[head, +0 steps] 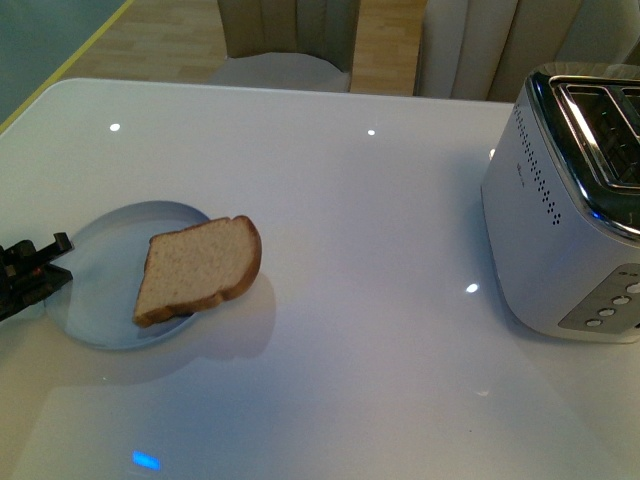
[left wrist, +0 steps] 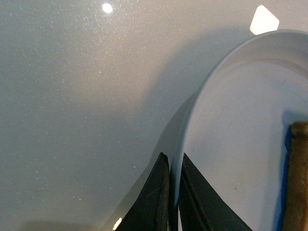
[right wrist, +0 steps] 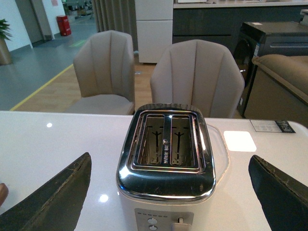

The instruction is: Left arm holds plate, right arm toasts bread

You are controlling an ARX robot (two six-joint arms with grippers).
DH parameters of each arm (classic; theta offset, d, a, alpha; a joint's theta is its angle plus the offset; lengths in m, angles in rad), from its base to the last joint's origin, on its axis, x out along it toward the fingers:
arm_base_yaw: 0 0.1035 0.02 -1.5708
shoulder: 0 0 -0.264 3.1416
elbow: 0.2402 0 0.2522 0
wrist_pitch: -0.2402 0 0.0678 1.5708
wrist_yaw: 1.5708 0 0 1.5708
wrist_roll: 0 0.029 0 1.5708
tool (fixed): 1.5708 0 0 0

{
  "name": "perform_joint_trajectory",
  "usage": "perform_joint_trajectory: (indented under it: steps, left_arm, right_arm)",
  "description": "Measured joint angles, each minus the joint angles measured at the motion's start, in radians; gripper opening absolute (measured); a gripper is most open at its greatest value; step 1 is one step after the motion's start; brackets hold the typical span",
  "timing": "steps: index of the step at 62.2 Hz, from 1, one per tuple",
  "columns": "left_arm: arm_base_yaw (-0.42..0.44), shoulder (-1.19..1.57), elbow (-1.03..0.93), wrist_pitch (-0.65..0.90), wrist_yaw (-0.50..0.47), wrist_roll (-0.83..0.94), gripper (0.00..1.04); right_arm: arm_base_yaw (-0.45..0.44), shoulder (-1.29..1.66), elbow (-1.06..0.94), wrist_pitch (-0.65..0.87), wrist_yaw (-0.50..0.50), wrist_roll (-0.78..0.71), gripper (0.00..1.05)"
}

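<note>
The pale blue-white plate (head: 110,290) lies at the left of the white table. The slice of brown bread (head: 198,268) rests on it, overhanging its right rim. My left gripper (head: 58,268) is shut on the plate's left rim. In the left wrist view its two dark fingers (left wrist: 174,192) pinch the plate's rim (left wrist: 202,91), and a strip of bread crust (left wrist: 296,178) shows at the edge. My right gripper (right wrist: 169,166) is open and empty, its fingertips (right wrist: 65,190) spread wide on either side of the toaster (right wrist: 166,166). It is out of the front view.
The silver two-slot toaster (head: 570,210) stands at the right edge of the table, slots empty and facing up. Two beige chairs (right wrist: 197,77) stand behind the table's far edge. A white table (head: 380,220) spans the space between plate and toaster.
</note>
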Motion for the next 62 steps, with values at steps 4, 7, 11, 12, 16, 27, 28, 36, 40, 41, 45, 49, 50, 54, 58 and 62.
perform_joint_trajectory:
  steps: [4, 7, 11, 12, 16, 27, 28, 36, 40, 41, 45, 49, 50, 54, 58, 62]
  left_arm:
    - [0.003, -0.004, -0.005, 0.004, 0.006, -0.025, 0.03]
    - [0.008, -0.012, -0.012, 0.008, 0.01, -0.044, 0.03]
    - [0.018, -0.027, -0.026, 0.015, 0.013, -0.066, 0.03]
    - [0.02, -0.03, -0.029, 0.016, 0.013, -0.069, 0.03]
    - [0.031, -0.053, -0.048, 0.025, 0.017, -0.088, 0.03]
    - [0.051, -0.149, -0.113, 0.031, 0.038, -0.106, 0.03]
    - [0.052, -0.166, -0.121, 0.026, 0.042, -0.106, 0.03]
    - [0.048, -0.284, -0.163, -0.014, 0.068, -0.114, 0.03]
    - [0.038, -0.352, -0.177, -0.05, 0.07, -0.121, 0.03]
    - [0.035, -0.363, -0.179, -0.055, 0.07, -0.124, 0.03]
    - [0.016, -0.438, -0.186, -0.098, 0.077, -0.13, 0.03]
    - [-0.007, -0.501, -0.188, -0.142, 0.085, -0.135, 0.03]
    - [-0.016, -0.523, -0.188, -0.159, 0.087, -0.137, 0.03]
    - [-0.056, -0.604, -0.188, -0.227, 0.088, -0.143, 0.03]
    - [-0.089, -0.659, -0.187, -0.279, 0.088, -0.151, 0.03]
    - [-0.137, -0.718, -0.179, -0.338, 0.088, -0.159, 0.03]
  right_arm:
    - [0.0, 0.0, 0.0, 0.0, 0.0, 0.0, 0.96]
    - [0.0, 0.0, 0.0, 0.0, 0.0, 0.0, 0.96]
    - [0.0, 0.0, 0.0, 0.0, 0.0, 0.0, 0.96]
    - [0.0, 0.0, 0.0, 0.0, 0.0, 0.0, 0.96]
    - [0.0, 0.0, 0.0, 0.0, 0.0, 0.0, 0.96]
    - [0.0, 0.0, 0.0, 0.0, 0.0, 0.0, 0.96]
    - [0.0, 0.0, 0.0, 0.0, 0.0, 0.0, 0.96]
    - [0.0, 0.0, 0.0, 0.0, 0.0, 0.0, 0.96]
    - [0.0, 0.0, 0.0, 0.0, 0.0, 0.0, 0.96]
    - [0.0, 0.0, 0.0, 0.0, 0.0, 0.0, 0.96]
    - [0.0, 0.0, 0.0, 0.0, 0.0, 0.0, 0.96]
    - [0.0, 0.0, 0.0, 0.0, 0.0, 0.0, 0.96]
    - [0.0, 0.0, 0.0, 0.0, 0.0, 0.0, 0.96]
    - [0.0, 0.0, 0.0, 0.0, 0.0, 0.0, 0.96]
    - [0.0, 0.0, 0.0, 0.0, 0.0, 0.0, 0.96]
    - [0.0, 0.0, 0.0, 0.0, 0.0, 0.0, 0.96]
